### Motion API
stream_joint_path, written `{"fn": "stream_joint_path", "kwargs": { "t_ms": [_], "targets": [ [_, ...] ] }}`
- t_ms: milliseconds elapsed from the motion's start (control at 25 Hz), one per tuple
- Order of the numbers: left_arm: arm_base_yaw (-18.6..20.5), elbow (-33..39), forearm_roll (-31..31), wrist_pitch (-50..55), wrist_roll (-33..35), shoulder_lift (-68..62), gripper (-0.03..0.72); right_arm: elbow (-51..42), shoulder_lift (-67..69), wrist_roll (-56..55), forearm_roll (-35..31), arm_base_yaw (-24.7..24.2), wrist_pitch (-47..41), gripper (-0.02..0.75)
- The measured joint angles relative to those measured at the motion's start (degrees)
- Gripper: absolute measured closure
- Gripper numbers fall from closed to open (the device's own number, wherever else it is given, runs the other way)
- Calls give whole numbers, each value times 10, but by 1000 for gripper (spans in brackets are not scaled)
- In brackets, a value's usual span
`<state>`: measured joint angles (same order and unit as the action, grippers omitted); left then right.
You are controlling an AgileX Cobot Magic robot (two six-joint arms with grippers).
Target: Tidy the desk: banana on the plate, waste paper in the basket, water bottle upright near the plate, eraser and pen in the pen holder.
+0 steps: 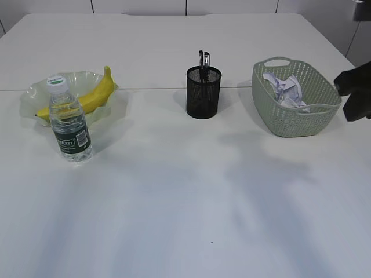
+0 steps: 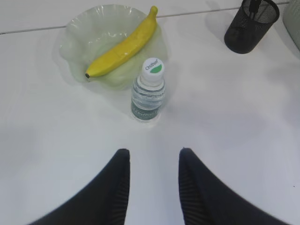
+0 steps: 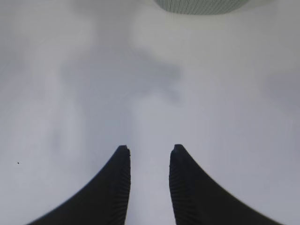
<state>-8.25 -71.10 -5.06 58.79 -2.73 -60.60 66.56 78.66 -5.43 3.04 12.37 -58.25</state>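
Both grippers, left gripper [image 2: 152, 157] and right gripper [image 3: 149, 151], stand parted and empty. Clear plastic water bottle [image 1: 68, 119] upright near pale scalloped plate [image 1: 32, 95]; final check remains.

Table [image 1: 185, 220] smooth matt white; plate [image 1: 35, 95] translucent glossy, wavy rim; bottle [image 1: 69, 124] clear plastic – printed label; pen holder [image 1: 203, 92] black mesh; basket [image 1: 290, 119] woven-look matt plastic – crumpled paper [image 1: 285, 88] inside; banana [image 1: 87, 99] smooth

Banana [image 1: 93, 95] on plate [image 1: 35, 95], bottle [image 1: 69, 124] before it, holder [image 1: 203, 92] left of basket [image 1: 293, 124].
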Motion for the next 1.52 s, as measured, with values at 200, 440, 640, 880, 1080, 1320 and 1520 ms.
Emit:
{"fn": "stream_joint_path", "kwargs": {
  "t_ms": [200,440,640,880,1080,1320,1520],
  "targets": [
    [0,26,-3,19,-3,56,439,-3,-75,-1,0,0,-31,519],
    [0,139,-3,39,-18,166,442,-25,-166,-13,0,0,-58,519],
    [0,201,3,49,-38,283,419,-51,-233,-15,0,0,-95,517],
    [0,207,41,96,-42,364,344,-71,-313,-17,0,0,-113,516],
    [0,207,51,134,-43,400,321,-110,-386,-17,0,0,-122,516],
    [0,207,51,136,-43,448,319,-163,-474,-17,0,0,-137,513],
    [0,226,51,138,-43,488,321,-201,-558,-17,0,0,-141,511]
  ]
}}
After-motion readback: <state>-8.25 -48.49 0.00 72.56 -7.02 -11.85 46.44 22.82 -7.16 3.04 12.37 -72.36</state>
